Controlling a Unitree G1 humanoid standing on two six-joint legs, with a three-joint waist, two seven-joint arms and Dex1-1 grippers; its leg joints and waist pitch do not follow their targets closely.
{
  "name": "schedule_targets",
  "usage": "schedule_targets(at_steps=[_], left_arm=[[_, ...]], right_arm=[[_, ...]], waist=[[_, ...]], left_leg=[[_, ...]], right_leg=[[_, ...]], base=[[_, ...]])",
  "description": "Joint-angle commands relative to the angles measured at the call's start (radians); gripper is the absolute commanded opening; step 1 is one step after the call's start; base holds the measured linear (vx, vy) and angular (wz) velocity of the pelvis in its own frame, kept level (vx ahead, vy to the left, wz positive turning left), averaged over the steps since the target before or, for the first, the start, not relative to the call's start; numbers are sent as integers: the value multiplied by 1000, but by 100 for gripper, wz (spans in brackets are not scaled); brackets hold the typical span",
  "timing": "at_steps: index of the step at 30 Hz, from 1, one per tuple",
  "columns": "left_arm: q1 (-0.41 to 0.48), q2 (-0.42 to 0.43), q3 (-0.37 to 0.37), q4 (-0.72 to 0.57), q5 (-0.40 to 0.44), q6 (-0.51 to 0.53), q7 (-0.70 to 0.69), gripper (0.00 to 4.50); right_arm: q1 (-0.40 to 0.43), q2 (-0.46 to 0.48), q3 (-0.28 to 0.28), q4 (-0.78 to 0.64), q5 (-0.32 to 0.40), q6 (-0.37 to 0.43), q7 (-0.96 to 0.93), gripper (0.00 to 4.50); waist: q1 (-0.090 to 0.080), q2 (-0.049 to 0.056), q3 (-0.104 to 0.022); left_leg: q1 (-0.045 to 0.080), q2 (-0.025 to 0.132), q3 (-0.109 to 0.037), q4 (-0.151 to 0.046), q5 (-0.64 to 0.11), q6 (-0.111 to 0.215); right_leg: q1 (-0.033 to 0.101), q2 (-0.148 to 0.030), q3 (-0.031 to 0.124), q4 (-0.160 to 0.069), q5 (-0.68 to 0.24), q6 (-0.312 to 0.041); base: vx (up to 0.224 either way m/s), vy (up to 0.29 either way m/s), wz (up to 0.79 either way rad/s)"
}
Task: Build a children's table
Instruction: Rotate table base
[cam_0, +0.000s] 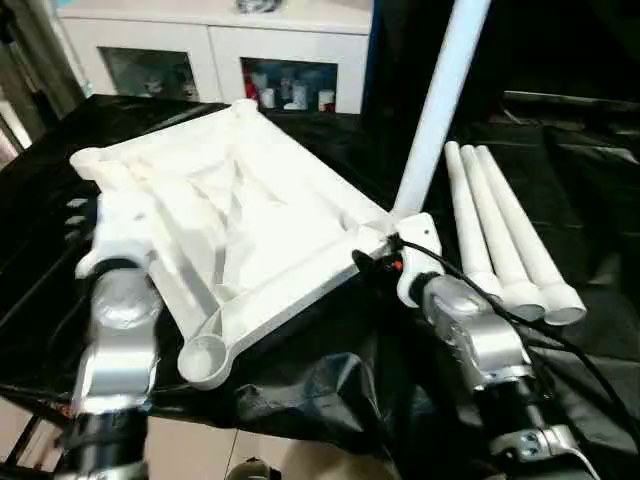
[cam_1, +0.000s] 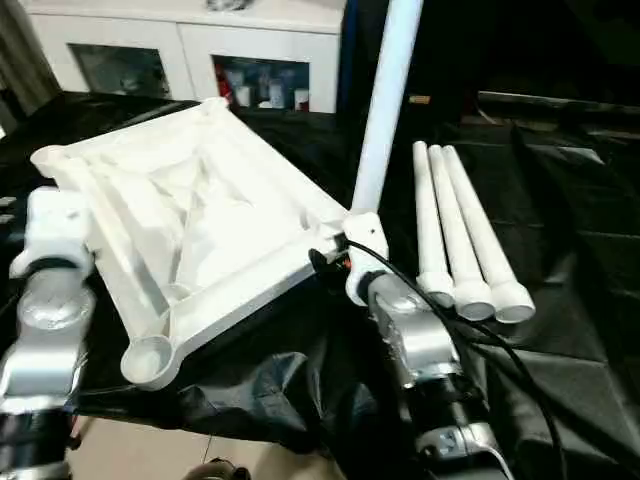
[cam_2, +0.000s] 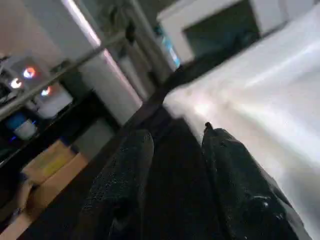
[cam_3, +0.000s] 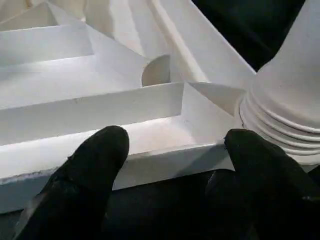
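Upside down on the black worktop (cam_0: 560, 130) lies the tabletop (cam_0: 235, 215), ribs up so its corner sockets face the legs; one leg (cam_0: 440, 100) already stands in the corner by the right claw (cam_3: 170, 150), whose fingers are apart at the tabletop's rim. Meanwhile the left claw (cam_2: 172, 165), fingers apart and holding nothing, hangs beside the opposite edge. Three spare legs (cam_0: 505, 235) lie just right of the standing leg, with a white cabinet (cam_0: 215, 50) behind; the standing leg could crowd a reach for them.

White table panel (cam_0: 240, 230) lies ribbed side up on black-draped tabletop (cam_0: 590, 200). One leg (cam_0: 440, 105) stands in its corner socket; three legs (cam_0: 505, 235) lie beside.
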Motion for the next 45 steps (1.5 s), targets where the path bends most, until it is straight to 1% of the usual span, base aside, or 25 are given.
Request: schedule_targets(at_steps=[1, 4, 6, 8, 10, 12, 14, 15, 20, 25, 26, 28, 30, 31, 33, 34, 35, 36, 38, 39, 40, 41, 42, 44, 45], left_arm=[[18, 3, 11, -14, 12, 29, 0, 194], [40, 3, 8, 5, -3, 52, -14, 194], [51, -16, 24, 11, -52, 86, -42, 194], [68, -25, 18, 7, -108, 146, -127, 194], [75, -22, 4, -7, -159, 192, -214, 194], [80, -8, -22, -28, -198, 228, -300, 194], [97, 26, -86, -58, -229, 276, -420, 194], [108, 44, -118, -70, -246, 294, -476, 194], [139, 101, -231, -143, -349, 289, -672, 194], [125, 99, -293, -167, -388, 295, -760, 194], [108, 89, -324, -167, -394, 292, -787, 194], [83, 70, -356, -153, -397, 265, -811, 194], [56, 45, -379, -124, -399, 230, -817, 194], [40, 30, -393, -102, -401, 215, -819, 194], [28, 21, -404, -89, -404, 207, -821, 194], [4, -1, -433, -63, -405, 173, -830, 194], [-6, -8, -446, -57, -403, 153, -832, 194], [-15, -17, -454, -52, -402, 133, -832, 194], [-22, -27, -452, -54, -411, 131, -833, 194], [-31, -27, -447, -60, -418, 116, -839, 194], [-35, -19, -440, -65, -421, 113, -844, 194], [-35, -19, -440, -65, -421, 113, -845, 194], [-43, -6, -430, -67, -425, 108, -850, 194], [-49, 0, -425, -66, -428, 104, -853, 198], [-72, 13, -407, -75, -441, 115, -863, 198]], right_arm=[[-16, 9, 2, 25, -9, 2, -8, 366], [-20, 14, 1, 34, -9, -7, -7, 366], [-19, 14, 1, 33, -8, -12, -4, 366], [-19, 11, 0, 36, -3, -22, 1, 366], [-20, 7, -4, 37, 2, -28, 4, 366], [-22, 6, -9, 38, 6, -31, 7, 366], [-24, 3, -12, 40, 8, -34, 11, 366], [-26, 3, -13, 42, 8, -34, 12, 366], [-27, -2, -15, 34, 13, -34, 20, 366], [-21, -8, -14, 14, 18, -26, 32, 366], [-14, -12, -14, 0, 19, -21, 38, 366], [-7, -18, -13, -17, 19, -12, 48, 366], [2, -25, -11, -43, 23, -1, 58, 366], [9, -32, -9, -63, 25, 6, 65, 366], [13, -36, -7, -76, 26, 11, 70, 366], [24, -48, -9, -120, 32, 26, 78, 366], [28, -55, -13, -145, 33, 34, 77, 366], [30, -62, -17, -167, 32, 42, 74, 366], [28, -68, -30, -197, 28, 55, 59, 366], [3, -77, -66, -238, 17, 150, 2, 366], [-25, -81, -96, -248, 21, 202, -28, 366], [-27, -81, -99, -249, 22, 206, -30, 366], [-63, -85, -140, -248, 45, 244, -52, 366], [-78, -85, -160, -243, 67, 251, -51, 382], [-129, -100, -187, -199, 60, 266, -84, 382]], waist=[[1, 7, -60], [0, 7, -62], [0, 9, -60], [1, 13, -59], [-2, 10, -60], [-2, 13, -58], [1, 15, -59], [3, 20, -58], [16, 24, -59], [20, 22, -55], [18, 18, -55], [19, 18, -56], [17, 18, -58], [15, 14, -59], [15, 14, -61], [8, 15, -61], [9, 17, -64], [6, 15, -65], [5, 14, -65], [2, 21, -64], [0, 19, -63], [-3, 18, -62], [-3, 21, -62], [-4, 21, -62], [-7, 19, -64]], left_leg=[[17, 54, -35, -86, -328, -14], [18, 55, -35, -86, -328, -12], [17, 53, -34, -86, -337, -14], [15, 53, -35, -86, -337, -16], [15, 54, -34, -87, -334, -15], [19, 55, -34, -88, -347, -18], [19, 56, -35, -89, -345, -16], [21, 56, -34, -89, -351, -15], [26, 59, -32, -91, -357, -30], [23, 58, -32, -95, -374, -40], [23, 58, -31, -95, -368, -39], [23, 58, -31, -93, -349, -36], [20, 58, -30, -92, -314, -32], [15, 57, -30, -91, -294, -29], [17, 56, -28, -88, -272, -24], [12, 54, -27, -87, -255, -16], [16, 54, -26, -84, -250, -16], [11, 54, -28, -83, -228, -10], [11, 55, -27, -82, -216, -4], [13, 55, -25, -81, -222, -5], [14, 53, -27, -82, -216, -8], [14, 52, -26, -83, -220, -9], [17, 52, -26, -82, -231, -15], [19, 52, -25, -82, -239, -19], [20, 51, -26, -82, -233, -24]], right_leg=[[34, -78, 51, -91, -334, -115], [33, -76, 51, -90, -310, -120], [32, -77, 52, -91, -310, -128], [31, -79, 52, -90, -311, -132], [32, -77, 53, -88, -287, -140], [30, -78, 53, -90, -290, -144], [30, -77, 53, -87, -283, -149], [26, -75, 55, -86, -287, -149], [24, -76, 58, -84, -263, -160], [29, -79, 59, -86, -286, -150], [31, -79, 60, -87, -293, -144], [32, -80, 61, -87, -297, -136], [35, -78, 61, -85, -266, -134], [41, -79, 61, -83, -239, -138], [41, -77, 61, -80, -212, -139], [46, -76, 59, -82, -201, -143], [45, -76, 59, -80, -195, -142], [50, -76, 58, -77, -174, -144], [50, -77, 57, -76, -169, -149], [48, -76, 58, -79, -183, -153], [50, -72, 57, -77, -192, -154], [50, -71, 57, -78, -202, -154], [48, -73, 57, -79, -222, -151], [46, -73, 57, -81, -236, -147], [47, -72, 55, -78, -228, -148]], base=[[0, 0, 0], [0, 0, 0], [0, 0, 0], [0, 0, 0], [0, 0, 0], [0, 0, 0], [0, 0, 0], [0, 0, 0], [0, 0, 0], [0, 0, 0], [0, 0, 0], [0, 0, 0], [0, 0, 0], [0, 0, 0], [0, 0, 0], [0, 0, 0], [0, 0, 0], [0, 0, 0], [0, 0, 0], [0, 0, 0], [0, 0, 0], [0, 0, 0], [0, 0, 0], [0, 0, 0], [0, 0, 0]])
